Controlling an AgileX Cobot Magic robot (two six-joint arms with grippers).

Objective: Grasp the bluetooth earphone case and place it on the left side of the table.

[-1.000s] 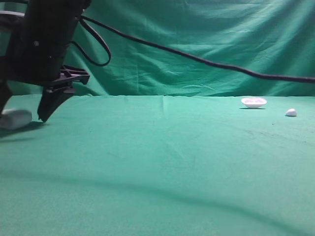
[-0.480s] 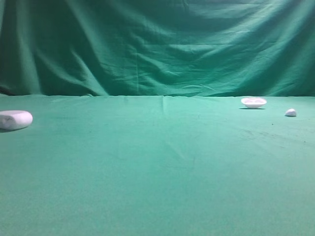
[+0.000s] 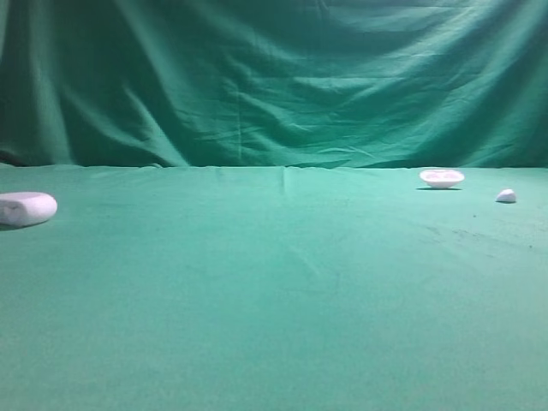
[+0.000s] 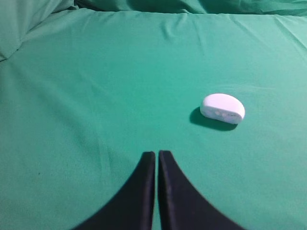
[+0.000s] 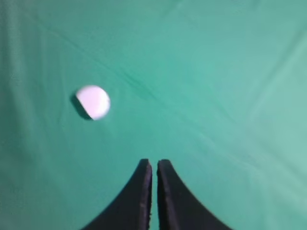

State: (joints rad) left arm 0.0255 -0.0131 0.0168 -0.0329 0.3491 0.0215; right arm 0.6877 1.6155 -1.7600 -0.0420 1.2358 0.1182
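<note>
The white pill-shaped bluetooth earphone case (image 3: 26, 208) lies on the green table (image 3: 282, 282) at its far left edge. In the left wrist view the case (image 4: 222, 108) lies ahead and to the right of my left gripper (image 4: 156, 154), well apart from it. The left gripper's jaws are shut and empty. My right gripper (image 5: 154, 163) is also shut and empty, above bare cloth. Neither gripper shows in the exterior view.
A thin white oval dish (image 3: 442, 177) sits at the back right. A tiny white pebble-like lump (image 3: 506, 196) lies right of it, and also shows in the right wrist view (image 5: 93, 101). The dark green folded cloth wall (image 3: 274, 77) stands behind.
One second ago the left arm hung over the case at the far left. It has since left the exterior view; the case stays lying on the table.
</note>
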